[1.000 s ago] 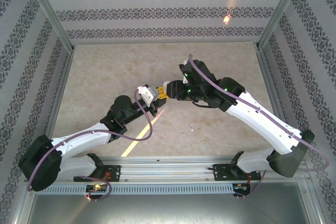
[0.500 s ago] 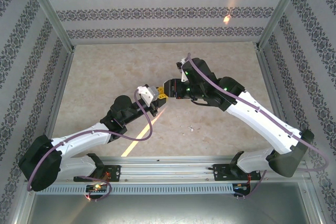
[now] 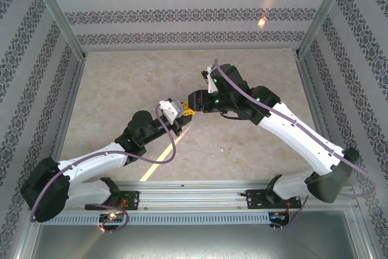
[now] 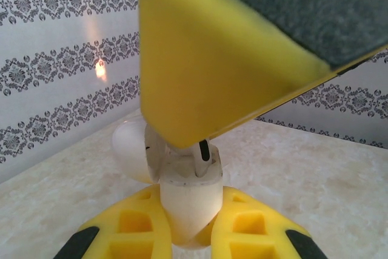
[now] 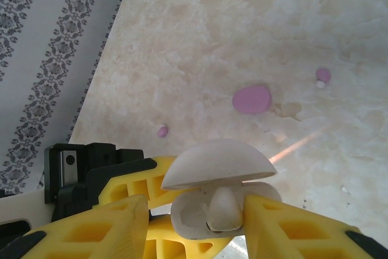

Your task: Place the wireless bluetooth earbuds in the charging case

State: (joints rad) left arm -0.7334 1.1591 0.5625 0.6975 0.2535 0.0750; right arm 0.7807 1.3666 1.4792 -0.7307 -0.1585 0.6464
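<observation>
Overhead, the left hand [image 3: 182, 119] and right hand [image 3: 190, 110] are seen tip to tip above the middle of the desk [image 3: 121, 83]. The case [image 4: 185, 201], pale and with its lid swung up, is clamped at its base between the left hand's fingers. The right hand is held half spread, its fingers straddling the case with a gap at one side. A pale piece [image 5: 224, 207] is seated inside. On the desk two pink earbuds are seen well apart, one earbud [image 5: 162, 131] left of centre, the other earbud [image 5: 323, 76] at right, with a pink oval [image 5: 251, 99] between them.
</observation>
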